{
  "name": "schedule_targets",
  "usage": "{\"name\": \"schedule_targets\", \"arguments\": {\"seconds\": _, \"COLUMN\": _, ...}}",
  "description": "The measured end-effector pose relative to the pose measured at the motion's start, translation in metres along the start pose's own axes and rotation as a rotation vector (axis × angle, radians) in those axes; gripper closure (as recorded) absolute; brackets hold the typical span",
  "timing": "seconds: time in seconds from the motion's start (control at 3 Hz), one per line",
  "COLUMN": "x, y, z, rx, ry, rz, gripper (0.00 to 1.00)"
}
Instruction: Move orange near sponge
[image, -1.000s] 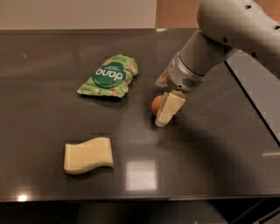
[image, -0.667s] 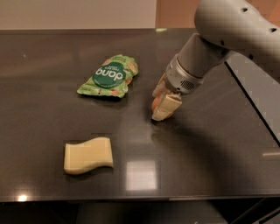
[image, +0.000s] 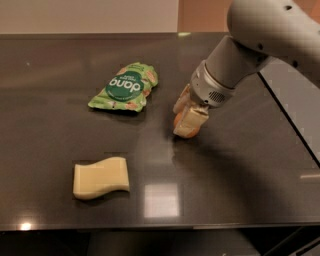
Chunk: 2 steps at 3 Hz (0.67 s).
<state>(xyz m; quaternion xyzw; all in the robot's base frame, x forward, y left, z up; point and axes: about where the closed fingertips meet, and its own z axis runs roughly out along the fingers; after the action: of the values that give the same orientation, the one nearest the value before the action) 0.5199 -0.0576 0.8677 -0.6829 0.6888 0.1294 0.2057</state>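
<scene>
Smooth pale-grey arm (image: 270, 30) in bulky rounded casings, narrowing to a silver wrist collar (image: 210, 90) with a small dark perforated patch; the cream-coloured end effector (image: 187, 120) sits low over the bench (image: 225, 175), right of centre

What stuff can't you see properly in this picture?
1. Small round orange fruit: in the camera view, mostly covered by the robot's cream gripper, which sits over it, right of the green snack bag. Whether the fruit touches the table cannot be told.
2. Grey robot arm: cut off by the top and right edges.
3. The bag's small print: too small to read.
</scene>
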Motion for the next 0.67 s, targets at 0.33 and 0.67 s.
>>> {"name": "schedule_targets", "arguments": {"seconds": 0.33, "x": -0.019, "y": 0.010, "z": -0.008, "rx": -0.001, "ry": -0.036, "rz": -0.052, "gripper": 1.00}}
{"name": "schedule_targets", "arguments": {"seconds": 0.67, "x": -0.042, "y": 0.024, "z": -0.008, "rx": -0.026, "ry": -0.073, "rz": -0.112, "gripper": 1.00}}
